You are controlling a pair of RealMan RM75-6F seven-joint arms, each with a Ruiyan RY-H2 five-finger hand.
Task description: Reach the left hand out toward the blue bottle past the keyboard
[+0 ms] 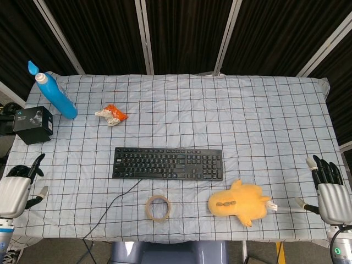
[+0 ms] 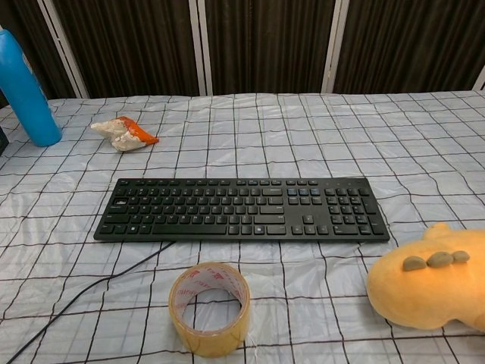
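- Head view: left hand [image 1: 15,190], index finger out, other fingers curled in, empty, nearest small black cardboard box [image 1: 33,124] at its 12 o'clock by table edge. Right hand [image 1: 331,192] spread, empty, far off.
- Chest view: neither hand visible, just a sliver of the box at the left edge.

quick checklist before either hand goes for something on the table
1. Left hand empty: ok, it holds nothing; its index finger points out, the others look curled in at the table's left edge.
2. Right hand empty: ok, fingers apart, beside the right edge.
3. Plush toy free to grasp: ok, nothing touches it.
4. Tape roll clear of the keyboard: ok, a gap shows.
5. Keyboard cable out of the way: not ok, it trails left of the tape roll.
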